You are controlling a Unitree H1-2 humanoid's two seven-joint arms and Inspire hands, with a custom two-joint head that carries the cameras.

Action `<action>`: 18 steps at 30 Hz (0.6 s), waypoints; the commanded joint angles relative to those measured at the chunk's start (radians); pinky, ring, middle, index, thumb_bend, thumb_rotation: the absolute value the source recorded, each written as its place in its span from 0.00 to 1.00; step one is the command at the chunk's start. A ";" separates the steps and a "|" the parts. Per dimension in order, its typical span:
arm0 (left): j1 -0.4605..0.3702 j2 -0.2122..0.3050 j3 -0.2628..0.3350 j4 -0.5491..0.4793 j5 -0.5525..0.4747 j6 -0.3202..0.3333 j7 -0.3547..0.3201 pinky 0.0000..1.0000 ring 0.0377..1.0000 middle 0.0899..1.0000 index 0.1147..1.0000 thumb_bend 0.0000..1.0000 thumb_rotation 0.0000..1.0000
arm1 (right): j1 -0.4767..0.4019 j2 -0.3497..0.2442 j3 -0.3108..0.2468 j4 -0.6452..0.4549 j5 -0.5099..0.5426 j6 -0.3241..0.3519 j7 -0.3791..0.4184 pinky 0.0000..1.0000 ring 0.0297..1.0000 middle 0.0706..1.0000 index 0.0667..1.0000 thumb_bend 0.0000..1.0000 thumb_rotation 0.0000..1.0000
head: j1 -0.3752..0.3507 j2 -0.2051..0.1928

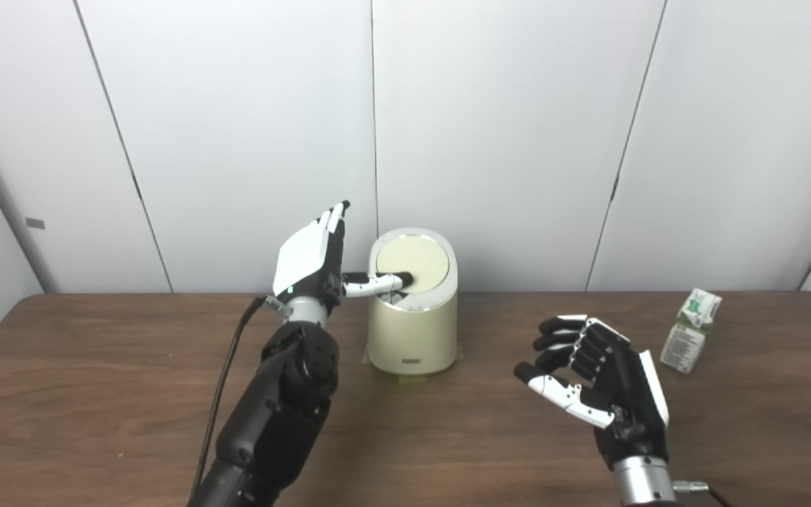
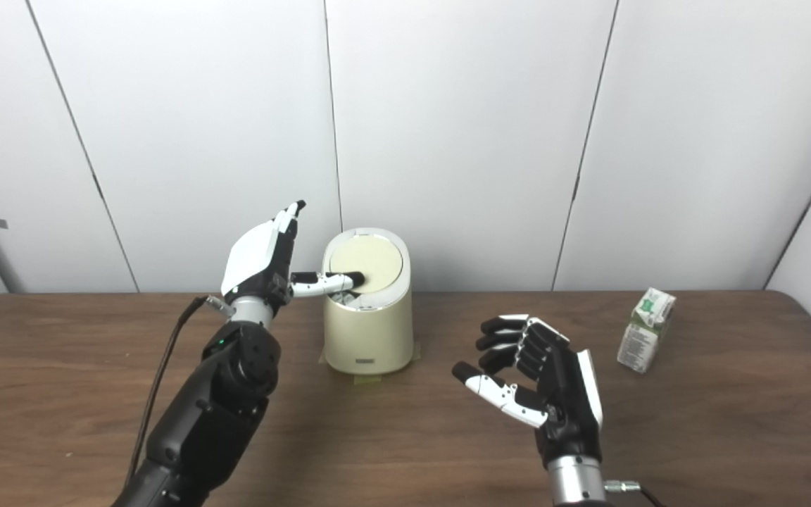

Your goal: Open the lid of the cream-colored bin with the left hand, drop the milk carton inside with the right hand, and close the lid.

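The cream-colored bin [image 1: 412, 331] stands at the back middle of the table. Its round lid [image 1: 416, 257] is tilted, with a gap showing at its front left edge. My left hand [image 1: 310, 260] is raised just left of the bin, fingers straight up, and its thumb reaches onto the front of the lid. The milk carton [image 1: 690, 329] stands upright at the right of the table, white with green print. My right hand [image 1: 595, 377] hovers open and empty above the table, between the bin and the carton, fingers curled and apart from the carton.
The wooden table [image 1: 96, 394] runs across the view with white wall panels behind it. A black cable [image 1: 226, 380] hangs along my left arm. Tape [image 1: 412, 380] shows at the bin's base.
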 commanded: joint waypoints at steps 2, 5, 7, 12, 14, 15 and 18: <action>-0.077 -0.001 -0.009 0.012 0.022 -0.033 0.050 1.00 1.00 1.00 1.00 1.00 0.45 | -0.027 0.006 0.007 -0.037 -0.004 -0.016 -0.001 0.38 0.40 0.45 0.49 0.51 0.00 | -0.002 0.001; -0.083 -0.003 -0.013 0.033 0.018 -0.040 0.069 1.00 1.00 1.00 1.00 1.00 0.44 | -0.025 0.010 0.007 -0.043 -0.001 -0.006 -0.001 0.38 0.40 0.45 0.49 0.51 0.00 | -0.002 0.004; -0.086 -0.003 -0.015 0.041 0.018 -0.041 0.075 1.00 1.00 1.00 1.00 1.00 0.44 | -0.023 0.013 0.007 -0.049 0.004 0.004 0.000 0.38 0.40 0.45 0.49 0.51 0.00 | -0.003 0.005; -0.094 0.009 -0.043 0.045 0.060 -0.006 0.082 1.00 1.00 1.00 1.00 1.00 0.38 | -0.021 0.015 0.004 -0.055 0.007 0.011 0.001 0.37 0.40 0.46 0.49 0.51 0.00 | -0.001 0.012; -0.102 0.031 -0.086 0.047 0.120 0.031 0.066 1.00 1.00 1.00 1.00 1.00 0.32 | -0.021 0.015 0.004 -0.058 0.006 0.015 0.001 0.37 0.40 0.46 0.49 0.51 0.00 | 0.001 0.013; -0.107 0.044 -0.112 0.047 0.154 0.052 0.051 1.00 1.00 1.00 1.00 1.00 0.25 | -0.020 0.013 0.004 -0.059 0.006 0.013 0.002 0.37 0.40 0.46 0.49 0.51 0.00 | 0.003 0.014; -0.117 0.083 -0.182 0.040 0.238 0.091 -0.012 1.00 1.00 1.00 1.00 1.00 0.13 | -0.020 0.008 0.004 -0.058 0.006 0.006 0.006 0.37 0.40 0.46 0.49 0.51 0.00 | 0.007 0.018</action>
